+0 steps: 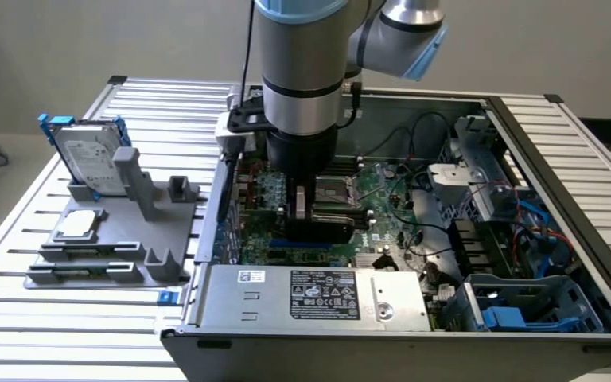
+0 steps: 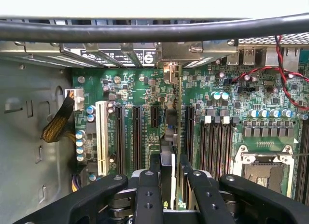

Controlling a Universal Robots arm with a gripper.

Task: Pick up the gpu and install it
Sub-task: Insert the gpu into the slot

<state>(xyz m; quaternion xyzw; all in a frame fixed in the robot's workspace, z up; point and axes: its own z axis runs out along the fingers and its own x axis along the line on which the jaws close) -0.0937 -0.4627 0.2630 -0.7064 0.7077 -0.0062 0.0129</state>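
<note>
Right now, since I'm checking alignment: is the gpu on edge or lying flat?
On edge. The gpu appears as a thin strip between the jaws, parallel to the long black slots. Whether it is seated, cannot tell.

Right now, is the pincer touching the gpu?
Touching. In the wrist view, the pincer is clamped against both faces of the gpu, which is seen edge-on, with no gap on either side.

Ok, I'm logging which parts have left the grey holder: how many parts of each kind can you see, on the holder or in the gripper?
Hard drive: 1
Processor chip: 1
Memory sticks: 2
gpu: 1, in the gripper
Total: 5
</note>
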